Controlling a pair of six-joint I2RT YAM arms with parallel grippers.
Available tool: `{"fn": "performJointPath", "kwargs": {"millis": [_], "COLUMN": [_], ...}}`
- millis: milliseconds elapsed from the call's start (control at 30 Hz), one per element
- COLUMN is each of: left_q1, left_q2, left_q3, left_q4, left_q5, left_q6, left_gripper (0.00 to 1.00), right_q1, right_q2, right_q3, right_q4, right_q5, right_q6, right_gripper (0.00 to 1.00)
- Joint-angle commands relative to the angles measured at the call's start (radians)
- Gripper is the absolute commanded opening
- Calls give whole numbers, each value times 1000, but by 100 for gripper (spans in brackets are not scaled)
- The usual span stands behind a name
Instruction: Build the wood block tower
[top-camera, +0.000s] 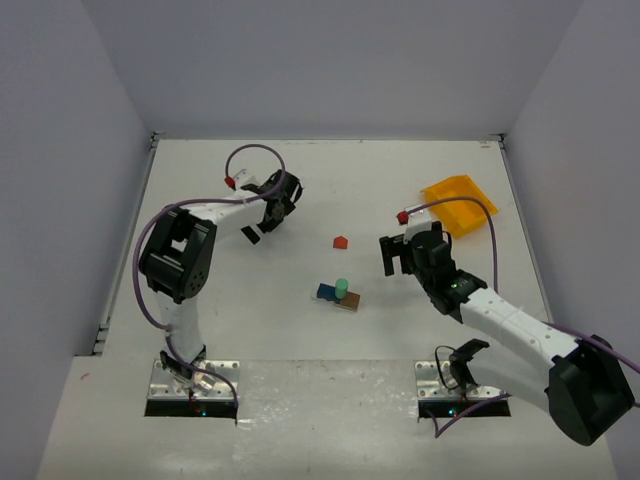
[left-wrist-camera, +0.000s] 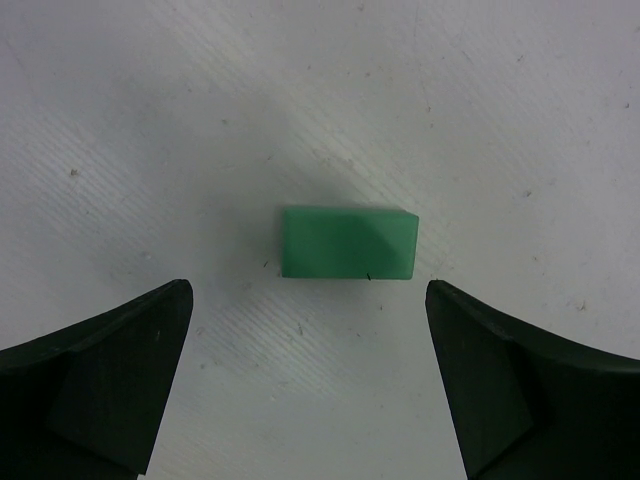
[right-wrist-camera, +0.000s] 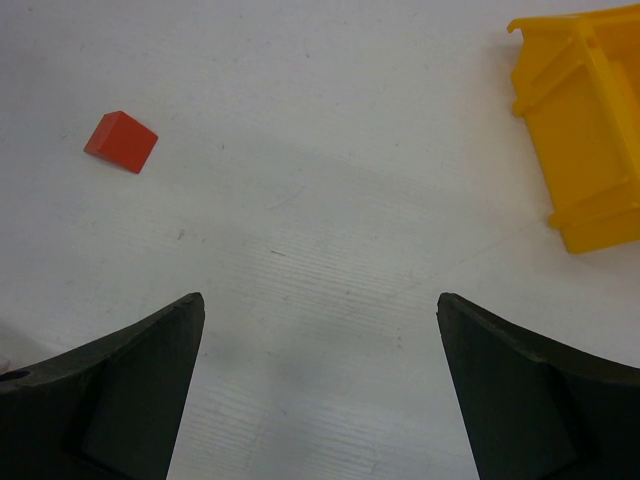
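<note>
A small cluster stands mid-table: a mint green cylinder (top-camera: 341, 288) on a brown block (top-camera: 350, 302), with a blue block (top-camera: 326, 291) beside it. A red block (top-camera: 341, 242) lies alone further back and also shows in the right wrist view (right-wrist-camera: 120, 141). A green rectangular block (left-wrist-camera: 348, 243) lies flat on the table just ahead of my open, empty left gripper (left-wrist-camera: 308, 298), between the lines of its jaws. That block is hidden in the top view under the left gripper (top-camera: 262, 222). My right gripper (top-camera: 396, 258) is open and empty (right-wrist-camera: 320, 300), right of the red block.
A yellow plastic bin (top-camera: 459, 204) sits at the back right, also at the right edge of the right wrist view (right-wrist-camera: 585, 130). The left arm's elbow (top-camera: 177, 258) is folded up near the table's left side. Purple cables loop over both arms.
</note>
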Motion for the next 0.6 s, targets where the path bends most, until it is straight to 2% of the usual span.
{"fn": "performJointPath", "kwargs": {"millis": [0,567], "left_q1": [16,25], "left_q2": [35,151], "left_q3": [55,166], "left_q4": [-3,-45], "left_q5": [-35,-46], "left_q6": [-50,-25], "left_gripper": [100,98], "right_q1": [-6,-15], "right_q2": [2,30], "right_q3": [46,59], "right_q4": [50,51], "right_q5": [-5,-5], "right_q6": [17,15], "right_gripper": [99,99]}}
